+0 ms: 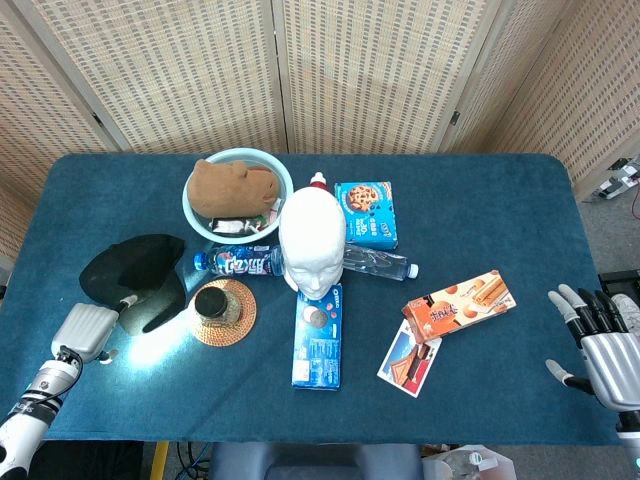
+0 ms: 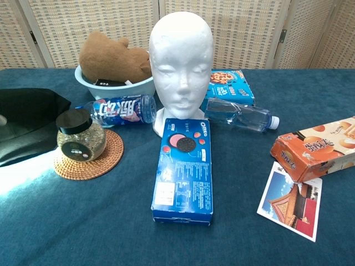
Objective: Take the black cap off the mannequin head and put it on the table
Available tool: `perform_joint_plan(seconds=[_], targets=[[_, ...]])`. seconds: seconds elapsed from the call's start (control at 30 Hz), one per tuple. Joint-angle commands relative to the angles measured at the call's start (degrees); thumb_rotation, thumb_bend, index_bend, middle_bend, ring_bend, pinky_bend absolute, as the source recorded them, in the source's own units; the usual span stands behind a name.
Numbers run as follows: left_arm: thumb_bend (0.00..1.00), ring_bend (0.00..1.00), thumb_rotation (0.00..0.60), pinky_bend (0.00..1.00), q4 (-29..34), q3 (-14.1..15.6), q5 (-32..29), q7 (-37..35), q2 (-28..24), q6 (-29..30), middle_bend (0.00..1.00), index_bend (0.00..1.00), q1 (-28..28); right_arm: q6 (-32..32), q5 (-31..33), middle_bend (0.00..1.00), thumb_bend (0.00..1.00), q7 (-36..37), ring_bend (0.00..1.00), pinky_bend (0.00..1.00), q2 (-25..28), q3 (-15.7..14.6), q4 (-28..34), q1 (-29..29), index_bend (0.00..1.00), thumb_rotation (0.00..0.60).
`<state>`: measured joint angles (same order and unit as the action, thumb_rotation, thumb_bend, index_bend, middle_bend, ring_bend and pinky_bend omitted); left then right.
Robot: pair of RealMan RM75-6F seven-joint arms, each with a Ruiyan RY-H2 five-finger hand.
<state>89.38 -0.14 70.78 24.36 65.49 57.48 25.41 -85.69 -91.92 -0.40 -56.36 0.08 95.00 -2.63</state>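
The black cap [image 1: 135,272] lies flat on the blue table [image 1: 480,220] at the left, its brim toward the front; the chest view shows the black cap [image 2: 25,124] at the left edge. My left hand [image 1: 88,330] sits just in front-left of it, low over the table. One pale fingertip [image 1: 126,300] reaches the cap's edge, and I cannot make out whether it still pinches the cloth. The white mannequin head [image 1: 312,242] stands bare in the middle, also seen as the mannequin head [image 2: 181,64] in the chest view. My right hand [image 1: 597,342] hovers at the front right, fingers spread, holding nothing.
Right of the cap a jar [image 1: 212,303] stands on a woven coaster [image 1: 240,322], with a lying bottle [image 1: 240,262] behind. A bowl with a plush toy [image 1: 235,188] sits at the back. Cookie boxes [image 1: 320,335], a water bottle [image 1: 378,263], a biscuit box [image 1: 460,303] and a postcard [image 1: 408,358] surround the head.
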Motion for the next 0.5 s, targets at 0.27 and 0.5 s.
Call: perform_joint_plan(seconds=[0.27,0.5], targets=[[0.06,0.63,0.600,0.93,5.03,-0.89,-3.92,4.84,-1.24,2.50,0.62,0.00,-0.10,-0.68,0.10,0.02,0.19,0.21,0.00,0.00,0.18,-0.11,-0.04,0.52,0.10,0.600],[0.06,0.57,0.600,0.87,7.36,-2.99,-0.74,-0.94,-2.41,10.42,0.55,0.00,-2.90,-0.92,0.13,0.02,0.19,0.13,0.00,0.00,0.42,0.00,0.07,0.61,0.10,0.600]])
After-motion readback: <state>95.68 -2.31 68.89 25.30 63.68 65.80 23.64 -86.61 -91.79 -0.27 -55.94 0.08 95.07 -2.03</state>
